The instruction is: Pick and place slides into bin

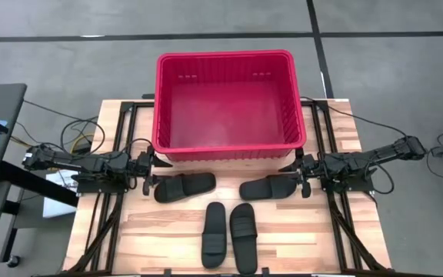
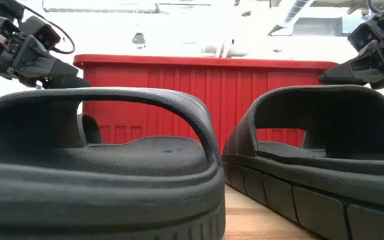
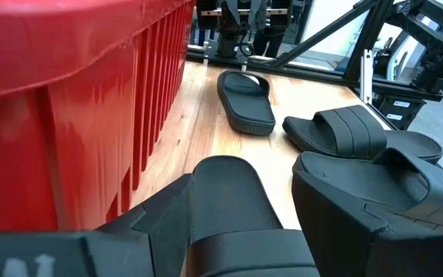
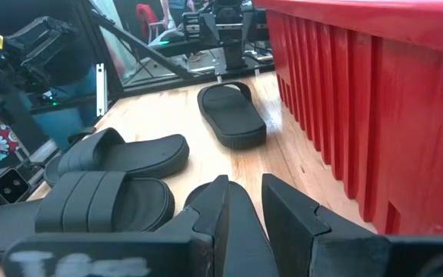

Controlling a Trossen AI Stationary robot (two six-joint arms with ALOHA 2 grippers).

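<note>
Your wooden slatted desk [image 1: 175, 231] carries the large red lattice-walled plastic bin [image 1: 229, 146] at its far edge, empty. All four matte black slide sandals [image 1: 184, 187] lie on the desk near the front edge. Your left gripper [image 1: 154, 171] hovers fingers apart beside one; your right gripper [image 1: 298, 173] has fingers narrowly apart, holding nothing.

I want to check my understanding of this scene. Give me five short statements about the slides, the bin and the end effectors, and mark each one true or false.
1. The bin is empty. True.
2. Four slides lie on the table. True.
3. One slide already sits inside the bin. False: all are on the table.
4. The left end effector is above a slide. True.
5. The two front slides lie far apart. False: they lie side by side.
</note>
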